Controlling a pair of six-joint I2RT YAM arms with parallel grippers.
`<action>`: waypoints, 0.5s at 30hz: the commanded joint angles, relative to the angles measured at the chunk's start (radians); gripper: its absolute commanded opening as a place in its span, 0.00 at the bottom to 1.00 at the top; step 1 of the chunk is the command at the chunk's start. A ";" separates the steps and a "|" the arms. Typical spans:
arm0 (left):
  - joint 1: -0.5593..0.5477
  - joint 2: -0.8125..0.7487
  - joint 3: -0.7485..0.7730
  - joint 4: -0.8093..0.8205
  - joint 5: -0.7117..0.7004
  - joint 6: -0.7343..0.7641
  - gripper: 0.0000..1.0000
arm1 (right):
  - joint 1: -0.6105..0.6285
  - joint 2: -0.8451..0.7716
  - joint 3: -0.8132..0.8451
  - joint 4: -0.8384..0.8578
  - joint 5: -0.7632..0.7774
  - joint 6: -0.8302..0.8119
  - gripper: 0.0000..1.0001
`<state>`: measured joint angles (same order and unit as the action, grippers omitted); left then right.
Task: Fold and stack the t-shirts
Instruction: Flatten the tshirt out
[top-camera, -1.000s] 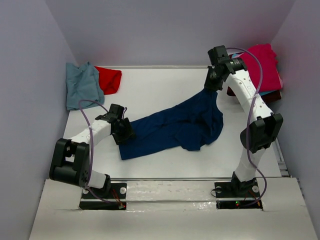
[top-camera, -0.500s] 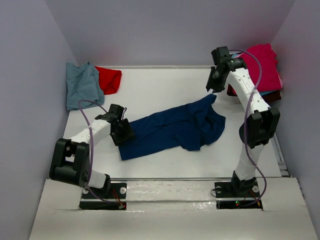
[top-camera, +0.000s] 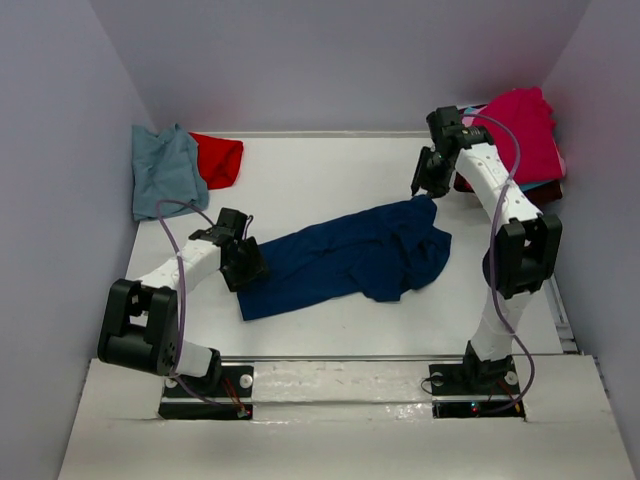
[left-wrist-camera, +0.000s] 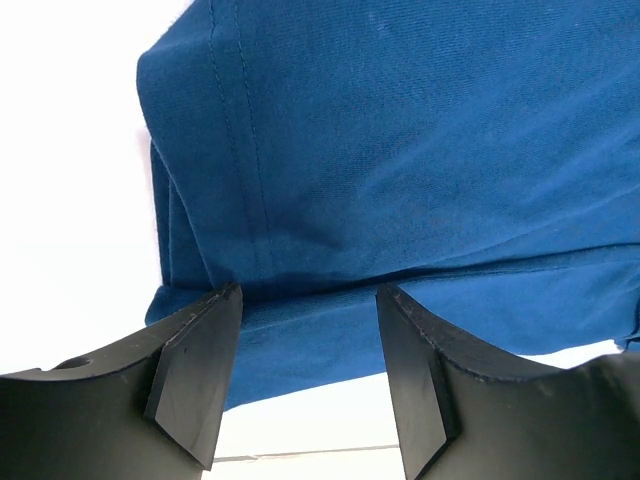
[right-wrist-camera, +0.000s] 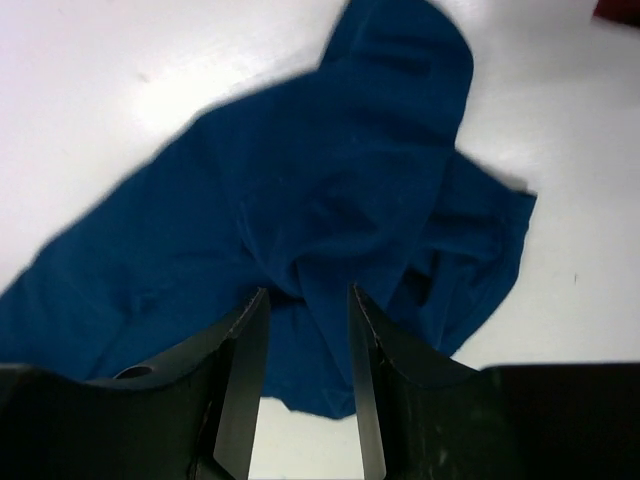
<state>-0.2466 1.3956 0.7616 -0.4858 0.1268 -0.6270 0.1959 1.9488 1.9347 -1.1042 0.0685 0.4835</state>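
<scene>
Facing navy t-shirt (top-camera: 345, 255), left gripper (left-wrist-camera: 308, 295) and right gripper (right-wrist-camera: 307, 292) gape empty in wrist views.

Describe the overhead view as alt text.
A crumpled navy cloth t-shirt lies mid-table. The white left arm rests open jaws at its left end, the right arm over its far right corner. A blue-grey tee, red tee and magenta tee sit in the far corners.
</scene>
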 joint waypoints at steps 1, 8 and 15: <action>0.004 -0.014 -0.002 0.007 0.008 -0.002 0.68 | -0.001 -0.146 -0.210 0.053 -0.105 -0.020 0.43; 0.004 0.013 0.013 0.016 0.007 0.006 0.68 | 0.019 -0.324 -0.496 0.092 -0.137 -0.002 0.43; 0.004 0.023 0.019 0.030 0.016 0.006 0.68 | 0.039 -0.355 -0.651 0.164 -0.174 0.009 0.43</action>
<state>-0.2466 1.4185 0.7616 -0.4576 0.1314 -0.6266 0.2192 1.6028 1.3319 -1.0279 -0.0685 0.4870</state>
